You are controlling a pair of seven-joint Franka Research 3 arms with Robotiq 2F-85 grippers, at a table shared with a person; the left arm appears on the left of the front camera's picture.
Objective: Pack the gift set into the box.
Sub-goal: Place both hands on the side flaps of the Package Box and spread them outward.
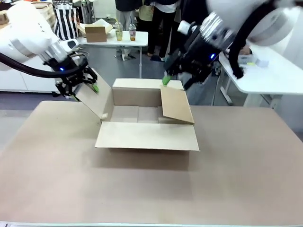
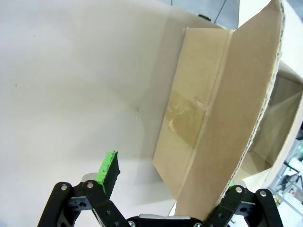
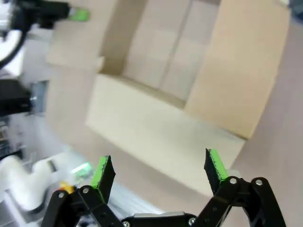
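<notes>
Straddling the 9 o'clock flap [image 1: 94,101] of the box [image 1: 147,137] in the middle of the table [image 1: 57,179] with the left gripper [image 1: 85,90] fingers spread, hovering the right gripper [image 3: 161,166], likewise released, above the 3 o'clock flap [image 1: 176,105], probably keeping it open for packing.

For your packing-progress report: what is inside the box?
Inside the box, bare cardboard floor shows. Its right flap leans inward, covering the floor's right part, so anything there is hidden.
</notes>
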